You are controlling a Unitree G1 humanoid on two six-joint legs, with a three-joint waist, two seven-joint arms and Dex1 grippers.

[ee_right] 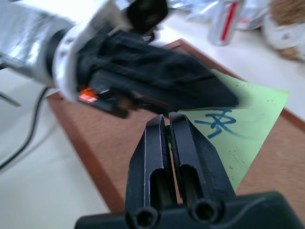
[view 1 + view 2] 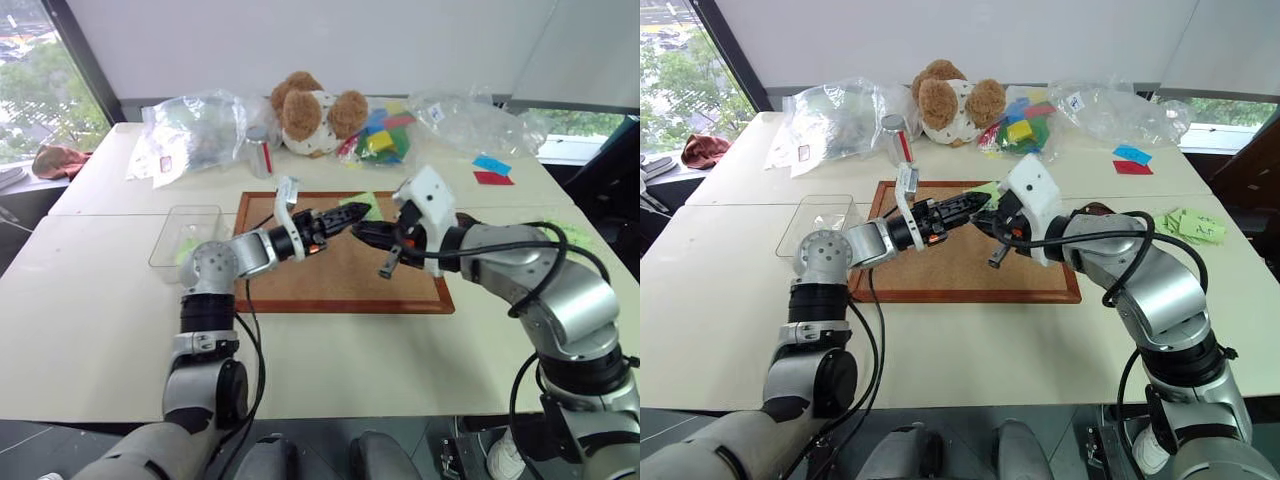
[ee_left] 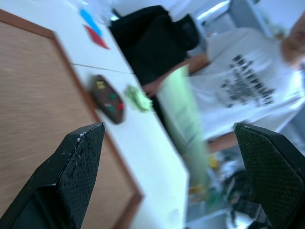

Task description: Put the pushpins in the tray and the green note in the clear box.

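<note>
Both hands meet above the corkboard (image 2: pixel 340 270). Right hand (image 1: pixel 167 117): fingers pressed together, pinching a corner of the green note (image 1: pixel 240 126), held in the air. Left hand (image 2: pixel 345 214): fingers spread, just beside the note. Clear box (image 2: pixel 185 235) left of the board. Tray (image 3: pixel 108 99), blurred, seems to hold pins.

Blue handwritten scribble on the green note (image 1: pixel 238 121), resembling a character, not readable as a word. Dark printed lettering across the white T-shirt (image 3: pixel 248 86) of a person in the left wrist view, too blurred to read. A small mark on one of the green paper slips (image 2: pixel 1205 229), also illegible. No other readable text, brand or number.
</note>
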